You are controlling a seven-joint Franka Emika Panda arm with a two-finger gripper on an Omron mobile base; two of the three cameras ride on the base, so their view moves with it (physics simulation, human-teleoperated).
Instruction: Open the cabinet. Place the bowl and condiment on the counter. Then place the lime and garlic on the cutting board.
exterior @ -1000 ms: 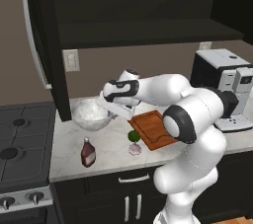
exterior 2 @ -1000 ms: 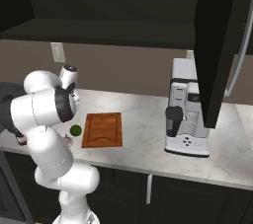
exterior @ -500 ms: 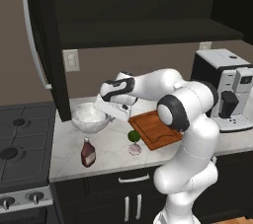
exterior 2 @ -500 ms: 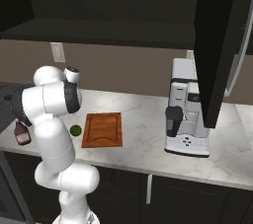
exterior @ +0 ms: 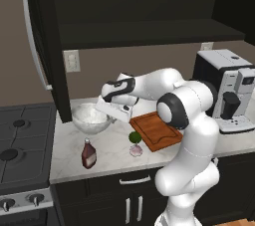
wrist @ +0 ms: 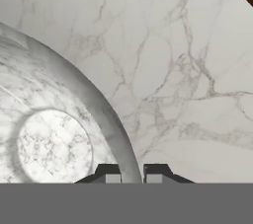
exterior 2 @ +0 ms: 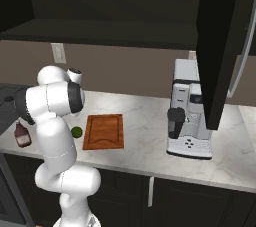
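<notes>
Nearest me, at the counter's (exterior: 112, 150) front edge, stands the condiment (exterior: 88, 153), upright and on its own. Just beyond it the lime (exterior: 134, 137) and garlic (exterior: 135, 150) sit touching each other on the marble, right beside the board's (exterior: 160, 129) near-left corner but not on it. Behind them the bowl (exterior: 90, 118) rests on the counter by the open cabinet's (exterior: 47, 46) left door, and the gripper (exterior: 115, 112) sits at its right rim. From the hand view the two tips (wrist: 108, 172) stand almost together astride the bowl's rim, so the pincer looks closed on the rim, or only just beginning to ease.

So I would judge the first half done: cabinet open, bowl and condiment both down. What is left is letting the bowl go, then moving lime and garlic onto the board, which lies bare.

The left view shows the bowl, the garlic and the hand itself. The right view hides those behind the arm, but shows the lime (exterior 2: 76, 132), the whole board (exterior 2: 104, 131), the condiment (exterior 2: 20, 135) and the right cabinet door swung wide above the coffee machine (exterior 2: 191, 116). The hand view alone gives the rim passing between the tips.
</notes>
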